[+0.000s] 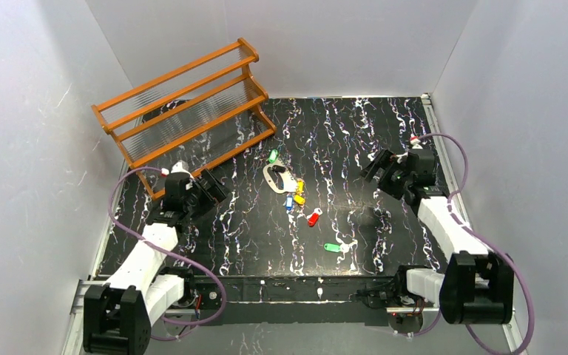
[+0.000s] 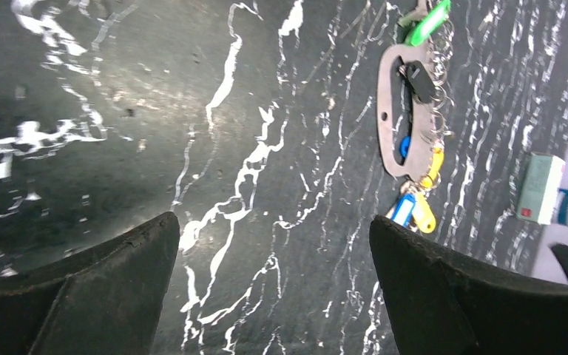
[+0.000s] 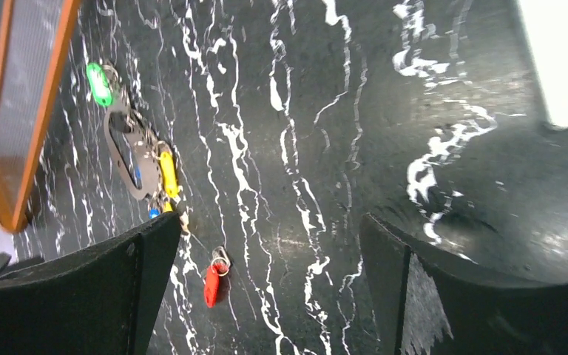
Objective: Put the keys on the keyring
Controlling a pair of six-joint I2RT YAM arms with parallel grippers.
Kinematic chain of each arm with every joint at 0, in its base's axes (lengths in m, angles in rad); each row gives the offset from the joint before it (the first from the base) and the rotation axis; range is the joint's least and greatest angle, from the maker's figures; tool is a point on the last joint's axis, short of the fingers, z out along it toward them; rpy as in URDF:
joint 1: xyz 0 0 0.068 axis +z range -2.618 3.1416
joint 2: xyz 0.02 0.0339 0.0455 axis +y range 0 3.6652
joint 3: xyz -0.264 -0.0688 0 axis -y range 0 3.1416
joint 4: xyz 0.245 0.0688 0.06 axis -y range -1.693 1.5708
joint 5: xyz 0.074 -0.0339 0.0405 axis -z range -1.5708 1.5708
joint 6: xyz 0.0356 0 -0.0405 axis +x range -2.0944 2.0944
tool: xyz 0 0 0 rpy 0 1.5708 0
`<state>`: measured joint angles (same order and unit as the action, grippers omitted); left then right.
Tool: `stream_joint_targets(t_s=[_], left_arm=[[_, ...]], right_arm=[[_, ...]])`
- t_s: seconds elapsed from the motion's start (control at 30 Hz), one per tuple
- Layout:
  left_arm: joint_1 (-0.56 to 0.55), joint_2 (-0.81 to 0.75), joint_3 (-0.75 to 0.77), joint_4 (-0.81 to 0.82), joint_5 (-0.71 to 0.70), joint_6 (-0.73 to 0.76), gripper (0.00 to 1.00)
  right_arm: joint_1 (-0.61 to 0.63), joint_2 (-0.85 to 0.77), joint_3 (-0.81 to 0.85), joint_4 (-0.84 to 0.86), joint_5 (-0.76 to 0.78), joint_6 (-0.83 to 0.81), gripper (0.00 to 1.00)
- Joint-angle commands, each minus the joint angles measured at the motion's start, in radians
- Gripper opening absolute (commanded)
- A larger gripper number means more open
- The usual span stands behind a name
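The pale keyring (image 1: 276,178) lies mid-table as an oval loop. A green key (image 1: 273,156) lies at its far end, and yellow (image 1: 299,188) and blue (image 1: 289,203) keys cluster at its near end. A red key (image 1: 313,218) and another green key (image 1: 331,248) lie apart, nearer the bases. My left gripper (image 1: 213,189) hovers open to the left of the keyring (image 2: 382,96). To the right of the loop, my right gripper (image 1: 378,167) is open too. The right wrist view shows the keyring (image 3: 118,159) and the red key (image 3: 211,283) near the left finger. Both grippers (image 2: 272,222) (image 3: 270,218) hold nothing.
An orange rack (image 1: 185,103) with ribbed clear shelves stands at the back left. A small white box (image 2: 541,188) shows at the right edge of the left wrist view. White walls close the table on three sides.
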<state>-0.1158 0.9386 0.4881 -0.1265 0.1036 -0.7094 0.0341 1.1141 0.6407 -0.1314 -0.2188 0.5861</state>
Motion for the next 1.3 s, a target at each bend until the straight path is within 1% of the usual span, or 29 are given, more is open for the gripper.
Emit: stream_joint_targets(t_s=[0.0,0.1,0.2,0.27,0.43,0.57,0.67,0.77,0.87,1.0,1.03,1.17,1.27], left_arm=[[-0.001,0.071,-0.043,0.188,0.163,-0.071,0.98],[-0.005,0.11,-0.039,0.211,0.209,-0.074,0.98],[-0.011,0.106,-0.04,0.229,0.212,-0.068,0.98],[-0.013,0.097,-0.036,0.234,0.218,-0.063,0.98],[-0.013,0.058,-0.034,0.231,0.233,-0.079,0.98],[-0.014,0.038,-0.025,0.209,0.264,-0.08,0.98],[-0.015,0.02,-0.037,0.209,0.279,-0.084,0.98],[-0.015,-0.005,-0.046,0.189,0.285,-0.073,0.98],[-0.015,-0.032,-0.052,0.162,0.3,-0.071,0.98],[-0.015,-0.047,-0.054,0.133,0.338,-0.062,0.98],[-0.015,-0.049,-0.05,0.1,0.342,-0.054,0.98],[-0.015,-0.073,-0.048,0.051,0.335,-0.027,0.98],[-0.015,-0.082,-0.054,0.043,0.332,-0.024,0.98]], right_arm=[[0.085,0.123,0.087,0.065,-0.076,-0.059,0.99],[0.237,0.221,0.163,0.038,0.03,-0.096,0.99],[0.413,0.323,0.265,-0.018,0.121,-0.129,0.99],[0.5,0.387,0.329,-0.047,0.168,-0.149,0.99],[0.637,0.556,0.503,-0.113,0.213,-0.21,0.99],[0.709,0.674,0.649,-0.141,0.213,-0.24,0.99],[0.76,0.776,0.771,-0.167,0.251,-0.268,0.97],[0.79,0.884,0.907,-0.22,0.263,-0.284,0.95],[0.808,0.976,0.997,-0.272,0.269,-0.291,0.95],[0.818,1.022,1.022,-0.265,0.269,-0.283,0.95],[0.819,1.03,1.024,-0.268,0.27,-0.28,0.95],[0.826,1.053,1.016,-0.278,0.271,-0.285,0.95],[0.833,1.061,1.004,-0.289,0.23,-0.293,0.94]])
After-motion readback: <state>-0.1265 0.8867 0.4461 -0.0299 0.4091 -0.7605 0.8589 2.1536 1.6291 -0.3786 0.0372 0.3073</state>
